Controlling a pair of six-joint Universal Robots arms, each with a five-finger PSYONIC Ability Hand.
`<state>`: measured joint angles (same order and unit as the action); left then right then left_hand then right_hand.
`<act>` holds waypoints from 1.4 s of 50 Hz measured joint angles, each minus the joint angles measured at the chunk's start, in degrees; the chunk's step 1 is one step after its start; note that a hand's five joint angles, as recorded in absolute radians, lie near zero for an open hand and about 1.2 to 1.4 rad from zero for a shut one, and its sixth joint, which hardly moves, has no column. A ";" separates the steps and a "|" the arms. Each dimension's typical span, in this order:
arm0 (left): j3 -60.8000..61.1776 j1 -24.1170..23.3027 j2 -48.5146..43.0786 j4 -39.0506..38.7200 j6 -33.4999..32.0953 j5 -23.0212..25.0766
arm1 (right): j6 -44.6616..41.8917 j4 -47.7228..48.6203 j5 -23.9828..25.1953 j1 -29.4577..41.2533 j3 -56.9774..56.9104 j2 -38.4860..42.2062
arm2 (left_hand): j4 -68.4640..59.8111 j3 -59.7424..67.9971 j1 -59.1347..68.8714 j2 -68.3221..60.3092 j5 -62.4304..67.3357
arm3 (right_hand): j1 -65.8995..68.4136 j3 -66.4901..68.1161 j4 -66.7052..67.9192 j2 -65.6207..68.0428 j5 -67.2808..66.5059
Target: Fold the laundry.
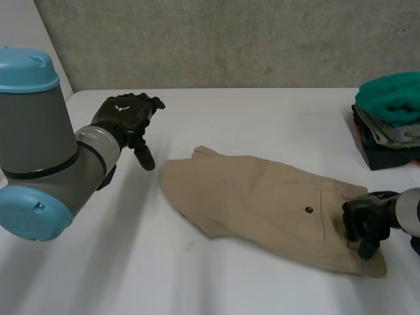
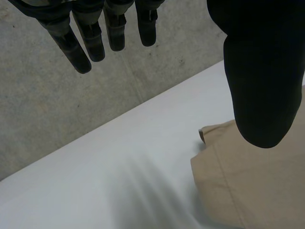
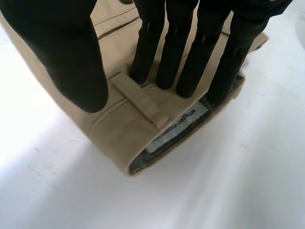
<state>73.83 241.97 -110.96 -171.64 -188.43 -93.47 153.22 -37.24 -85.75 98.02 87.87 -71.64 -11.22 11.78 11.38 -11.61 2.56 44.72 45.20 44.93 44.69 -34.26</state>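
Right hand (image 3: 186, 47) rests on the waistband end of the tan trousers (image 1: 262, 197), fingers straight and pressing down beside a belt loop (image 3: 140, 100). My thumb lies on the cloth at the loop's other side; nothing gripped. Left hand (image 1: 125, 118) hangs above the table (image 1: 230, 118), fingers relaxed, empty; the trousers' other end lies near its thumb. A folded stack (image 1: 390, 121) sits beyond my right hand.

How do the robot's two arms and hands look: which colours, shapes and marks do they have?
The left arm is thick grey tubing with rounded light-blue caps. The left hand is black, with a small white mark on its back. The right hand is black too, with slim fingers and a broad smooth thumb.
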 measured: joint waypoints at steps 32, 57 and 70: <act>0.10 -0.18 -0.62 -0.89 -0.18 -0.14 | -7.36 26.19 -3.26 -2.99 17.44 -10.77 | 0.00 0.00 0.00 0.00 0.00 | 19.74 22.59 23.40 22.53 -24.30; -1.39 0.16 -1.93 -2.63 -1.75 3.20 | 8.28 34.65 6.77 -1.38 4.00 -0.24 | 0.00 0.02 0.00 0.00 0.00 | -22.12 -22.24 -22.15 -21.88 20.45; -2.45 1.51 -2.94 -3.72 -2.63 5.33 | 9.51 16.46 4.86 0.91 -20.53 21.00 | 0.00 0.02 0.00 0.00 0.00 | -5.22 -6.05 -5.96 -5.44 5.02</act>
<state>71.38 243.47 -113.90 -175.36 -191.06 -88.13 162.73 -20.77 -80.90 98.93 67.34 -50.65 -11.22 11.80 11.38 -11.61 2.56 39.49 39.15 38.97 39.25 -29.24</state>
